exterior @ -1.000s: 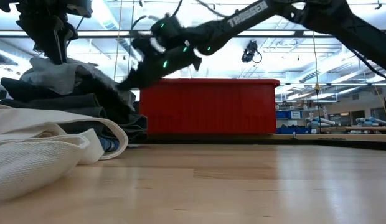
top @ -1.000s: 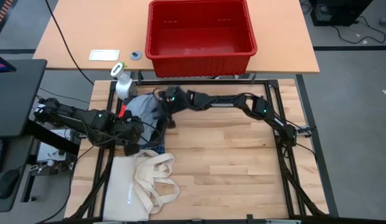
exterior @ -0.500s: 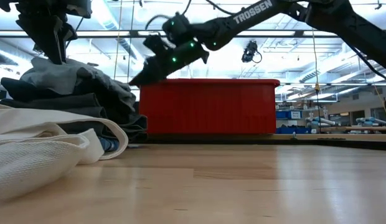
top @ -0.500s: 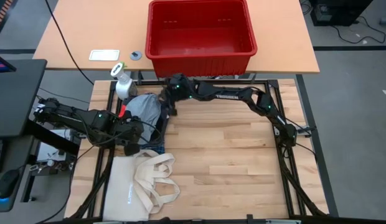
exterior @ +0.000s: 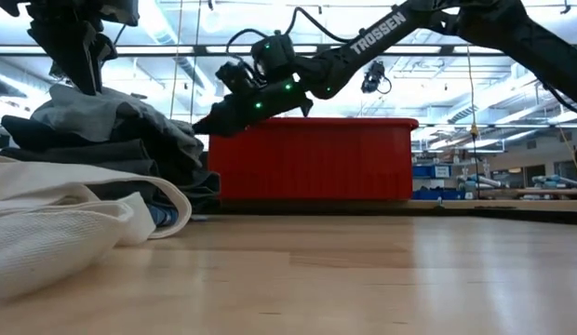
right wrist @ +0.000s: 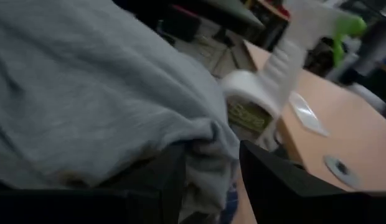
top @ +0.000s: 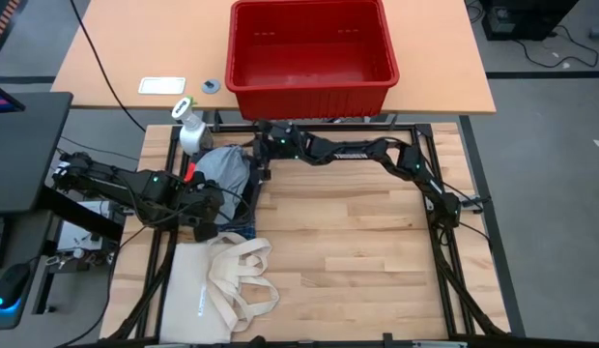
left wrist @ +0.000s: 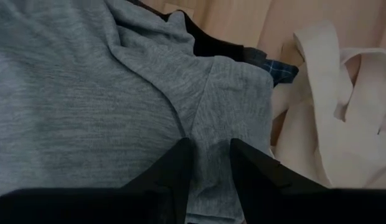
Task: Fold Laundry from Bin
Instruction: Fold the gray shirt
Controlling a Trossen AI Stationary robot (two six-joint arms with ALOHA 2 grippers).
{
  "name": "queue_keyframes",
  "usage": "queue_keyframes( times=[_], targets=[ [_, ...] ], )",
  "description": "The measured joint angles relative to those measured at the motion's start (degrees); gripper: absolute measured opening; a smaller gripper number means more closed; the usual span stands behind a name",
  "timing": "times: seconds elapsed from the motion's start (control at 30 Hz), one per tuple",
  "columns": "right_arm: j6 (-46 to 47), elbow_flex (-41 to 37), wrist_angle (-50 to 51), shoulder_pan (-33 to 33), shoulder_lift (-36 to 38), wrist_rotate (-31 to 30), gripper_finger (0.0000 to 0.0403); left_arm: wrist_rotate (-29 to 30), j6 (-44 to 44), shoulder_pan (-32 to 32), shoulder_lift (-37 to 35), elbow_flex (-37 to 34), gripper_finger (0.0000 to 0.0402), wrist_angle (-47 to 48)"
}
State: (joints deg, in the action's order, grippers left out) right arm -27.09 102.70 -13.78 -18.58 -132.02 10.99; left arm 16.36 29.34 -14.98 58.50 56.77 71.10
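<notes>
Laundry (top: 222,179) sits heaped at the table's left edge, out of the empty red bin (top: 312,53), beside a spray bottle (top: 189,129) and above a cream bag (top: 222,285). We see the left gripper (left wrist: 208,158) parted just over the grey knit. We see the right gripper (right wrist: 208,158) at the pile's far edge, narrowly parted, grey cloth between its fingers; whether it grips we cannot tell. We judge the cloth soft, light, limp: best taken at a hem or corner.

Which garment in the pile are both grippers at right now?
The light grey piece on top of the pile. The left gripper is parted just over it and the right gripper has a fold of it between its fingers; the black piece and the plaid shirt lie underneath.
</notes>
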Motion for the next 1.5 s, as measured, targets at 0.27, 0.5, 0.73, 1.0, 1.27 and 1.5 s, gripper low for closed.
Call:
queue_keyframes(
  times=[0.27,0.5,0.73,1.0,1.27,1.5],
  targets=[
    [8.4,-0.4,1.8,0.1,0.3,-21.3,0.0160,-0.5,-0.4,0.0,0.0,0.0,0.0116,-0.6],
    [13.9,-0.4,4.5,0.3,1.4,9.2,0.0160,-1.5,-0.1,0.0,0.0,0.0,0.0116,-0.6],
    [13.4,-0.4,4.7,1.5,-1.7,-2.6,0.0155,-1.6,-0.4,0.0,0.0,0.0,0.0116,-1.0],
    [13.5,-0.4,7.2,1.8,0.7,-22.9,0.0151,-1.7,-0.1,0.0,0.0,0.0,0.0116,-0.9],
    [7.4,-0.4,13.1,4.4,2.1,16.7,0.0151,-1.7,-0.1,0.0,0.0,0.0,0.0116,-0.5],
    [3.2,-0.4,12.1,6.1,1.8,15.5,0.0151,-1.7,0.1,0.0,0.0,0.0,0.0116,-0.6]
  ],
)
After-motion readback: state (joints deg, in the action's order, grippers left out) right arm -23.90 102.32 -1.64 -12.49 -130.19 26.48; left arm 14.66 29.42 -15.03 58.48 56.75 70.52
